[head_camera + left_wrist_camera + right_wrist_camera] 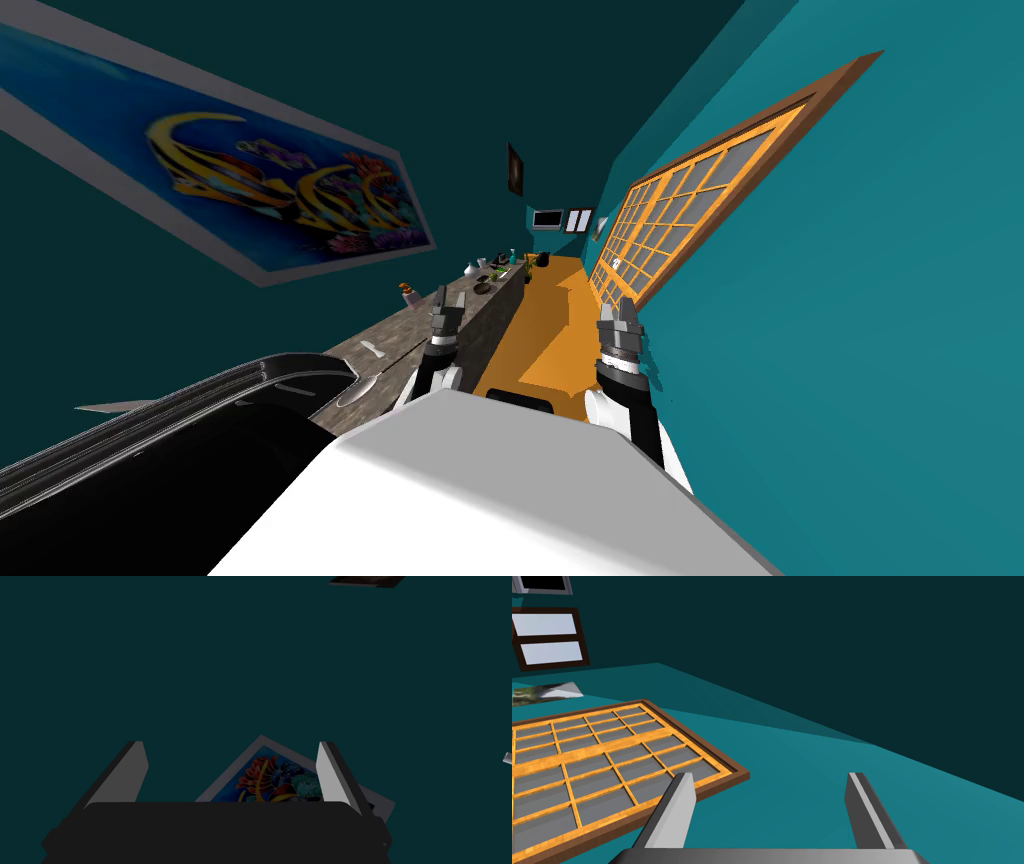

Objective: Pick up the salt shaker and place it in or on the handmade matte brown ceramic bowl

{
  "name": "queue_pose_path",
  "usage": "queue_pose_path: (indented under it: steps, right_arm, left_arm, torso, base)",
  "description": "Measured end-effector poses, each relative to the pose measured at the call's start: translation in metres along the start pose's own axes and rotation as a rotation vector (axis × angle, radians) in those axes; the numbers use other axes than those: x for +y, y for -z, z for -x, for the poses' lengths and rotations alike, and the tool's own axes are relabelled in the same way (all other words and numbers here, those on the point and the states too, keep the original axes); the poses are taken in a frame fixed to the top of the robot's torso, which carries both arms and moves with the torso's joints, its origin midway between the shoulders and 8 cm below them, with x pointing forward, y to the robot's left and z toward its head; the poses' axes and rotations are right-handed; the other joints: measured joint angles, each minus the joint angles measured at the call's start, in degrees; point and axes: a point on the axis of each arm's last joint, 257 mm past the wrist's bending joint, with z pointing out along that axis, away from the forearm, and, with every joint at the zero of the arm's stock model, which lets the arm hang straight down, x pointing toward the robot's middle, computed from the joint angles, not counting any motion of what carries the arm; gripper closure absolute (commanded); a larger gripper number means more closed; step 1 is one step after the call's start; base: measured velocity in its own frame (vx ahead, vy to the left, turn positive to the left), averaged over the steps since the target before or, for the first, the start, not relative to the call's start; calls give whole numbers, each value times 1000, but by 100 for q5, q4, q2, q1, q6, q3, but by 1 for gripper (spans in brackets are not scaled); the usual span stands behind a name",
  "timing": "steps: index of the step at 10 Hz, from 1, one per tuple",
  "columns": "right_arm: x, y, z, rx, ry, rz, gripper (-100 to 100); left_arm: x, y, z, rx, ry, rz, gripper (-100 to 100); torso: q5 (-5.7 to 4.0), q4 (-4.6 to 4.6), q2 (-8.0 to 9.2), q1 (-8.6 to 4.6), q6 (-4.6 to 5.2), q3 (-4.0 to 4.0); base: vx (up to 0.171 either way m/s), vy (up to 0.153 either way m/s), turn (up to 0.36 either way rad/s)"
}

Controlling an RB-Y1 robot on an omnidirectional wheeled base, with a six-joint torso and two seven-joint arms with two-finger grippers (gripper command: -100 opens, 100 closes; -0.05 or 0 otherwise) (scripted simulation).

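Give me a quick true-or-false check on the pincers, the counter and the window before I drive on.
1. The left pincer and the right pincer are both open. True.
2. The right pincer holds a shaker. False: nothing is between its fingers.
3. The counter runs ahead along the robot's left side. True.
4. The window with the orange grid is on the robot's left. False: it is on the wall to the right.
5. The small items stand far down the counter, well beyond both pincers. True.
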Motion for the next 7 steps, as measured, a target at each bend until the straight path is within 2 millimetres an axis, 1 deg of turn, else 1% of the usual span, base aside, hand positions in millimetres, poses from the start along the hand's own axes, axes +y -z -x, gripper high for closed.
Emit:
queue_pose_path:
  steps: [3,7]
  right_arm:
    - [0,0,0,0,0,0,0]
    - [0,0,0,0,0,0,0]
  left_arm:
    - [9,5,-5,68,-49,30,-100]
    - [36,18,-10,189,-168,100,-100]
  torso:
    - [0,0,0,1,-1,0]
    - [0,1,6,-1,0,4]
  base:
    - [-1,-4,42]
    - [-16,-9,66]
